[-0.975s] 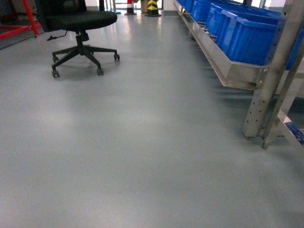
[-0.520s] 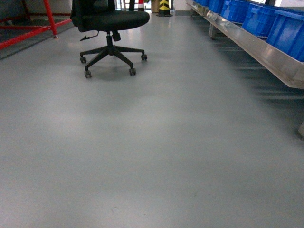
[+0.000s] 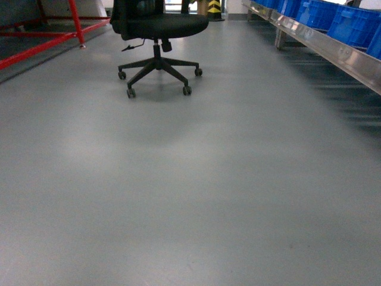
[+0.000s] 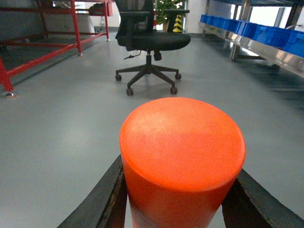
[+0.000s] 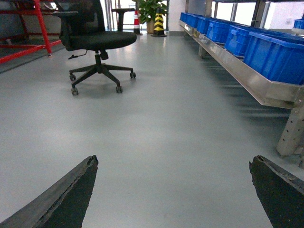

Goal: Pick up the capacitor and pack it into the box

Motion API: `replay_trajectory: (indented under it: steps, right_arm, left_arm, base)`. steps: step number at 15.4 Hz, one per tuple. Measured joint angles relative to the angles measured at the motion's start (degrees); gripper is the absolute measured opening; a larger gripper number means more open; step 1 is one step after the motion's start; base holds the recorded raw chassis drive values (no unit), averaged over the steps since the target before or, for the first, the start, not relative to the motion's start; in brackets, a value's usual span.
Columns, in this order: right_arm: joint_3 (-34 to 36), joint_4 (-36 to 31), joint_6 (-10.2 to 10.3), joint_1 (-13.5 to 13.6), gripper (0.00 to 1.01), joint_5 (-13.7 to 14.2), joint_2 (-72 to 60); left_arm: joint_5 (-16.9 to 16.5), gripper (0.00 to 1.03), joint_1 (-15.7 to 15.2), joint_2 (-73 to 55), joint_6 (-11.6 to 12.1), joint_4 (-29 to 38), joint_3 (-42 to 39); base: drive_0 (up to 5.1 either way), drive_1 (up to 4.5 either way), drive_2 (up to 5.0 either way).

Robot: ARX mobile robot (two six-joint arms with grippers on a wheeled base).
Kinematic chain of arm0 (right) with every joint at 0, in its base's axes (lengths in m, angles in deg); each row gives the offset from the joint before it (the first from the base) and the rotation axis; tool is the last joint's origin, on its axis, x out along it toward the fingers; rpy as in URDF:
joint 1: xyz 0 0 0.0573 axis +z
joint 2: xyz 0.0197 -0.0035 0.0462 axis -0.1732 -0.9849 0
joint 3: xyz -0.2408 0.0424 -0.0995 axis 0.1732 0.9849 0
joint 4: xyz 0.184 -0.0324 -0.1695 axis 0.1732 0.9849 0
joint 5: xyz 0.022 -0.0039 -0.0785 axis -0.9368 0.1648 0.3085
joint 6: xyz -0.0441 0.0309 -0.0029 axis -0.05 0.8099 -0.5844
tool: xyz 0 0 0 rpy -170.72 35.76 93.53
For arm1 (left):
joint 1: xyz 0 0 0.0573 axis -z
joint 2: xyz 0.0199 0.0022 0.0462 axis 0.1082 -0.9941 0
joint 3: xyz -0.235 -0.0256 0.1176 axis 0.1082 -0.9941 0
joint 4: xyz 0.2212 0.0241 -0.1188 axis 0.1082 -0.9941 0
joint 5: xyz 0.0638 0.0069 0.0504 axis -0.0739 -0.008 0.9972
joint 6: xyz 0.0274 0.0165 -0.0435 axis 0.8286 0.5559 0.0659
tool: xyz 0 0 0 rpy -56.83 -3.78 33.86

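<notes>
While an orange capacitor (image 4: 183,156) is gripped between the two dark fingers (image 4: 107,199) of the left gripper (image 4: 180,199), its flat round top is turned toward the wrist camera. The right gripper (image 5: 173,194) is spread wide, nothing between its tips. No box is seen on the floor in any view. Grey floor (image 3: 196,179) fills the head view; a black office chair (image 3: 158,36) is noted ahead, blue bins (image 3: 351,24) on a metal rack (image 3: 333,50) to the right, a red frame (image 3: 41,42) to the left.
</notes>
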Motion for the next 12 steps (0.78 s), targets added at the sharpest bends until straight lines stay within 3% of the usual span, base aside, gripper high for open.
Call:
replay_trajectory:
  steps: [12]
  right_arm:
    - [0.0,-0.2,0.0,0.0,0.98,0.0,0.0]
  left_arm:
    - [0.0,0.44,0.0,0.0,0.0,-0.1,0.0]
  base:
    - [-4.9,3.23,1.6]
